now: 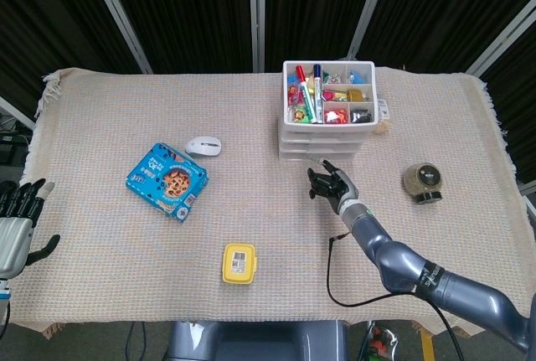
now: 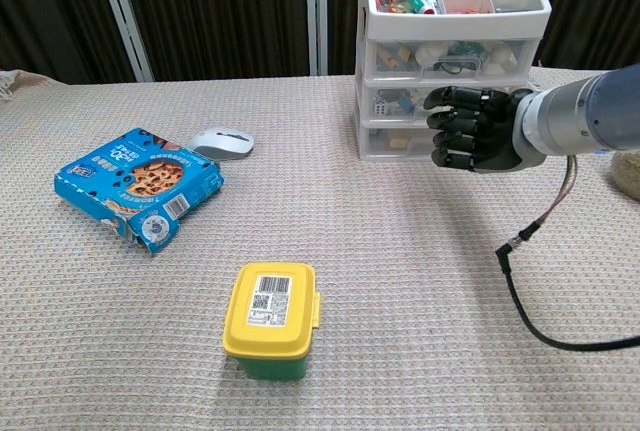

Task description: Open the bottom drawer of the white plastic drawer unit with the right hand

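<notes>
The table [image 1: 100, 110], covered by a woven cloth, carries everything shown. Toward its far edge, right of centre, stands the white plastic drawer unit [image 1: 328, 118], its drawer fronts facing the robot so that a hand coming from the near side meets the pulls head-on; an open tray on top holds pens and small coloured items, and three clear-fronted drawers are stacked below. The bottom drawer [image 2: 400, 140] sits against the cloth and appears fully shut, so the task looks not yet begun on the drawer itself. The right hand [image 2: 472, 129] is raised just in front of the unit at the level of the lower drawers, fingers close together and curled, holding nothing; in the chest view it hides the right part of the drawer fronts, and whether any fingertip touches plastic cannot be told. This pose probably serves as an approach: curled fingers could hook the low front. A loose cable [image 2: 540, 281] trails from the right forearm across the cloth. The left hand [image 1: 17, 220] rests off the left edge of the table, fingers apart and empty, well away from the work. Toward the left side lie a blue snack box [image 1: 167, 182] and, just beyond it, a white computer mouse [image 1: 203, 146]; a yellow lidded container [image 1: 239, 263] sits near the near edge, and a round jar [image 1: 424, 182] stands near the right edge, all apart from the unit.
</notes>
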You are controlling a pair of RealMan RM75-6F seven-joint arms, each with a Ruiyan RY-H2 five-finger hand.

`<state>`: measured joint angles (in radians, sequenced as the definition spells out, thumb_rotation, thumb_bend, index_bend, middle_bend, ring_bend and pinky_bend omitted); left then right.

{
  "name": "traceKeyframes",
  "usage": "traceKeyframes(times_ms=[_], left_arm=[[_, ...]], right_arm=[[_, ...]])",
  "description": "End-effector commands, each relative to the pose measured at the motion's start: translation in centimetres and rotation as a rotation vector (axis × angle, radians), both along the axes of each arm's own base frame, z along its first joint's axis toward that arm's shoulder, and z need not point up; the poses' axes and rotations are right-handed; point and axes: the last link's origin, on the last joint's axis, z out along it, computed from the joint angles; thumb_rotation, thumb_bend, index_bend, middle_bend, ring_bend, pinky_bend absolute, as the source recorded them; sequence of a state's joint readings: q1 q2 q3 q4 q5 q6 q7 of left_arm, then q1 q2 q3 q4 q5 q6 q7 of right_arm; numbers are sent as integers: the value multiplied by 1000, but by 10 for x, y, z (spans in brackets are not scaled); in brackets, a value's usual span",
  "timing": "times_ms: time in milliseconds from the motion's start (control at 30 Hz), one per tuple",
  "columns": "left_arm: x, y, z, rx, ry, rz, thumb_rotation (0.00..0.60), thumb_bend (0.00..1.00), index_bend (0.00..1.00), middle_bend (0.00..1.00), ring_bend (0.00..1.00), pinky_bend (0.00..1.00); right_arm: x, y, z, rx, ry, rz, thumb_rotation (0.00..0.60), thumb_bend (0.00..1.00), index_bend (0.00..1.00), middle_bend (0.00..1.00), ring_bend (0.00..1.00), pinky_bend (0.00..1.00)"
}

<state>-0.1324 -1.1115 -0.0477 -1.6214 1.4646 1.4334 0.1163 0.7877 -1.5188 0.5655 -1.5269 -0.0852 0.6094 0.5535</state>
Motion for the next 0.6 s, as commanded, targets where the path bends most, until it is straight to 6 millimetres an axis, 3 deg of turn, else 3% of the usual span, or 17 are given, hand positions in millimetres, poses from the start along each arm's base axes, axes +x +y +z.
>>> traceKeyframes(times_ms=[33, 600], left_arm=[[0, 0, 0, 1, -1, 3, 600, 320, 0, 0, 0, 0], [-2, -2, 0, 2, -5, 9, 600, 321, 0, 0, 0, 0]], right_arm=[[4, -7, -3, -14, 4, -1, 600, 453, 251, 853, 875, 751], [-6, -14, -19, -9, 25, -56, 600, 452, 250, 853, 875, 750]])
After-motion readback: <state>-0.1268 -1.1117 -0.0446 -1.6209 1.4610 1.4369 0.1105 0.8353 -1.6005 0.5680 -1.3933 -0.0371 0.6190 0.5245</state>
